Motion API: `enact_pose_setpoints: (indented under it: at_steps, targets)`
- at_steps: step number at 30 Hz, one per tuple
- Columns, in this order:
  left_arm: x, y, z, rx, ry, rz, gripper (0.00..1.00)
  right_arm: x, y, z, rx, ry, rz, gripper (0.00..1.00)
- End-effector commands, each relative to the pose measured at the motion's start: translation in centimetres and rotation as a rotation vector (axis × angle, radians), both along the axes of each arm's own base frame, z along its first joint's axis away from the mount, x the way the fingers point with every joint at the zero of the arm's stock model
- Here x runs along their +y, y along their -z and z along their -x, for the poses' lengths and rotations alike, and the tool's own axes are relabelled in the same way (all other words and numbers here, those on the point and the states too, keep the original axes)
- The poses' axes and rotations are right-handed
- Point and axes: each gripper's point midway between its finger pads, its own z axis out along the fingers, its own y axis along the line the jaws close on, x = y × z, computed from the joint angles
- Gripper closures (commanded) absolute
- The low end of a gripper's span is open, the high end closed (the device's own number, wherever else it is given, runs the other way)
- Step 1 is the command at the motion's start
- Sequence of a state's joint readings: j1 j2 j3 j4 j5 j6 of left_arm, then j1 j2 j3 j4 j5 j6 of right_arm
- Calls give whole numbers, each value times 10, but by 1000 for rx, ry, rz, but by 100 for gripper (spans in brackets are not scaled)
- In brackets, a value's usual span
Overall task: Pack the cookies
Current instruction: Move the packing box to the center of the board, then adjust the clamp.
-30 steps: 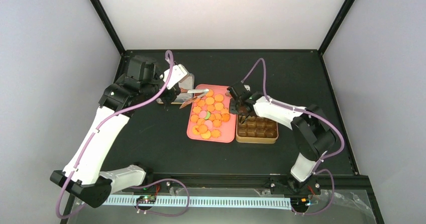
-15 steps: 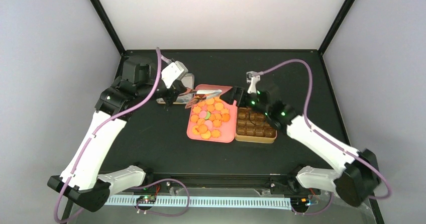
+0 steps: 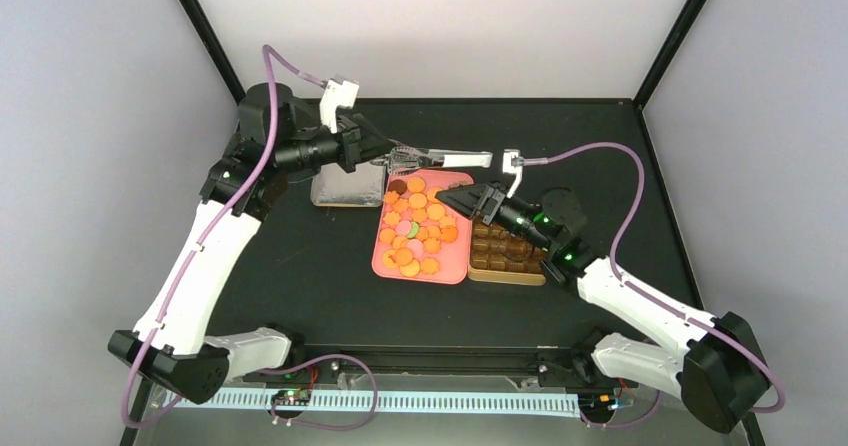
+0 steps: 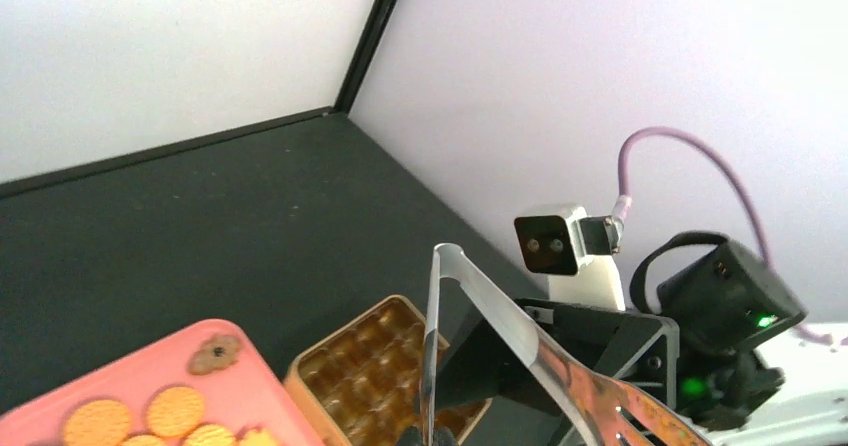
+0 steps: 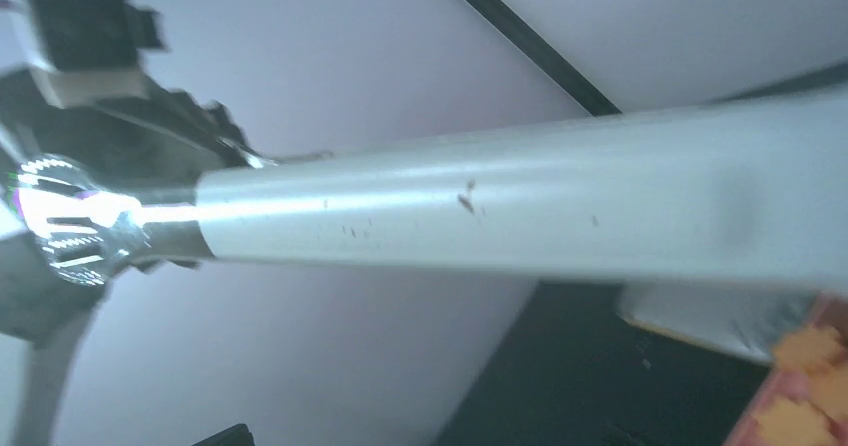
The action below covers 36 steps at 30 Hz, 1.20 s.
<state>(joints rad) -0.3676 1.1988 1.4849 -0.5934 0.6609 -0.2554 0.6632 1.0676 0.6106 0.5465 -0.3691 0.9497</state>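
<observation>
Bright, even light; right wrist view badly blurred.
Top view is sharp, the pale walls near white, shadows on the black table faint. Left wrist view is clear at distance, but the tongs close to the lens are soft and carry a bright sheen. Right wrist view is smeared throughout: the tongs fill it, out of focus, with glare at their left end, and the cookies in the corner are fuzzy.
</observation>
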Motion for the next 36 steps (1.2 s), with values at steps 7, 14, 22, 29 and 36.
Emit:
enact_pose_setpoints:
  at_steps: [7,14,22,29,36]
  targets:
    - [-12,-13,22,205,165,267,98,-26,-84,-7,-176,67,-327,9]
    - [-14,-10,34,260,229,315,98,-39,-83,-17,-143,77,-440,13]
    - [-15,6,41,289,248,315,99,-41,-104,-21,-141,28,-538,24]
    - [-14,12,39,285,230,301,98,-26,-109,-21,-99,-55,-508,40]
    - [-11,28,30,283,175,266,98,-11,-97,-22,-46,-68,-363,45]
